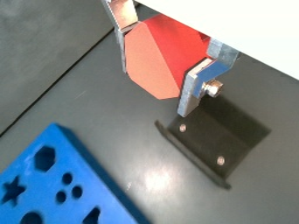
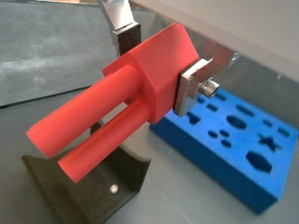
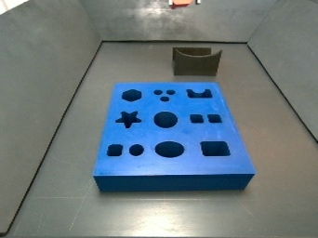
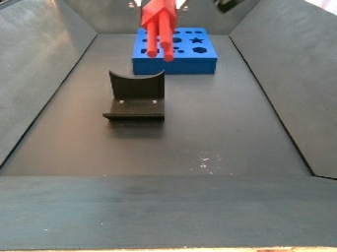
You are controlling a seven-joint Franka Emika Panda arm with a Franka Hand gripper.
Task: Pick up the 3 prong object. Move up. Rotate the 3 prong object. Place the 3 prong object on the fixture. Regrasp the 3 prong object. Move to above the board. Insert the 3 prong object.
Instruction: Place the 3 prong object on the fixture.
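My tool is pinching the red block between its two silver fingers, high above the bench. In a side view the three prongs hang down, and the block is in the air, touching nothing else. Below it, the dark fixture stands on the bench with its curved notch up. Behind the fixture, the blue board lies flat, well apart from it. I judge the rotating is in hand. I should turn slowly, keep the pinch firm so the block does not slip, and line the prongs over the notch before I go down.
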